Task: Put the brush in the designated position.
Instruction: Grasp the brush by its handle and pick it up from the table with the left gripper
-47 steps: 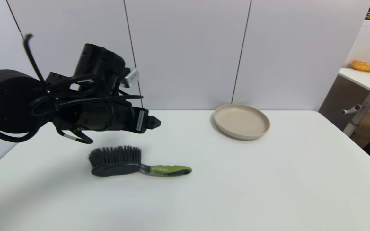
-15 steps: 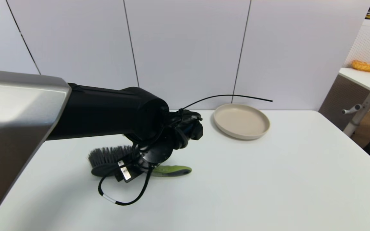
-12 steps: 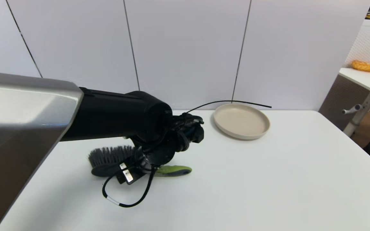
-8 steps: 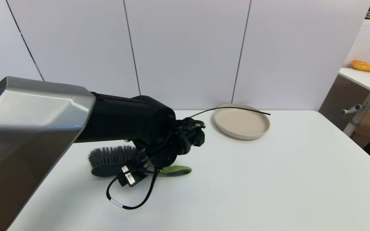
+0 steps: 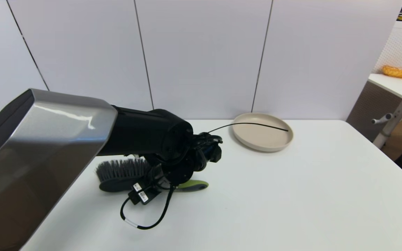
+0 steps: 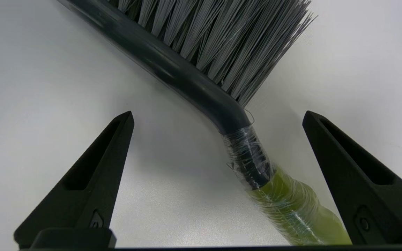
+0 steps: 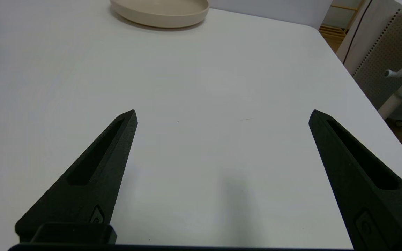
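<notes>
Two arms belong to this rig, and only the left one reaches over the work. Nearest the robot, the right pincer (image 7: 222, 115) hangs spread wide over bare white counter (image 7: 201, 87) toward the right edge, with nothing between its fingers. Farther in, on the left half of the counter (image 5: 291, 195), the left arm stretches out from the near left corner, its wrist bent down over the brush (image 5: 122, 172). The left pincer (image 6: 218, 116) is wide open and holds nothing: its two black fingers (image 6: 96, 174) stand apart on either side of the brush's neck, where the black head joins the olive-green handle (image 6: 291, 209), and neither finger touches it. The brush (image 6: 194, 73) lies flat on the counter, bristles pointing toward the far edge, head toward the left edge and handle running toward the middle; clear film is wrapped round the neck and handle. A looped black cable (image 5: 145, 219) hangs from the wrist just in front of the brush. Beyond it, near the far edge and right of centre, sits a beige plate (image 5: 262, 134), well apart from the brush, with a thin black cable end (image 5: 257, 124) crossing in front of it
</notes>
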Action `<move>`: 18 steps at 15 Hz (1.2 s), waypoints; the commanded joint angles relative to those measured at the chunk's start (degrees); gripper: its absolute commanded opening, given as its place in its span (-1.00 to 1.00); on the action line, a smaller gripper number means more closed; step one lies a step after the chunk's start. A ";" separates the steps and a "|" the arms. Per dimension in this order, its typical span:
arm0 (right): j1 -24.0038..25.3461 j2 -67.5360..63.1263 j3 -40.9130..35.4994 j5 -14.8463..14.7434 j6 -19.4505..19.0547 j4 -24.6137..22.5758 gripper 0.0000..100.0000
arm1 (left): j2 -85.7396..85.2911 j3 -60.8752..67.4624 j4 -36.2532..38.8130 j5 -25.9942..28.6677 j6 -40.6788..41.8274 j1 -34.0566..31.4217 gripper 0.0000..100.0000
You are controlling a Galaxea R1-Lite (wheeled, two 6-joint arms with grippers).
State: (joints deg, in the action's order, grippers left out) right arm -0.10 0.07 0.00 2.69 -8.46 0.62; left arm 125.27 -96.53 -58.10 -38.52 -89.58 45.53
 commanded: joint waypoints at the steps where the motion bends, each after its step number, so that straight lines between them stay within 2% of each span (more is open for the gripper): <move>1: 0.01 -0.07 -0.09 0.03 -0.07 -0.01 1.00 | 0.33 0.02 -0.35 -0.24 -0.60 -0.09 1.00; 18: 0.01 -0.07 -0.09 0.03 -0.07 -0.01 1.00 | 1.29 -0.07 -0.17 -0.15 -1.57 0.00 1.00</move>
State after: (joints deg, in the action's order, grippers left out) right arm -0.10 0.07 0.00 2.69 -8.48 0.62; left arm 126.51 -96.59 -58.02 -38.45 -90.60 45.48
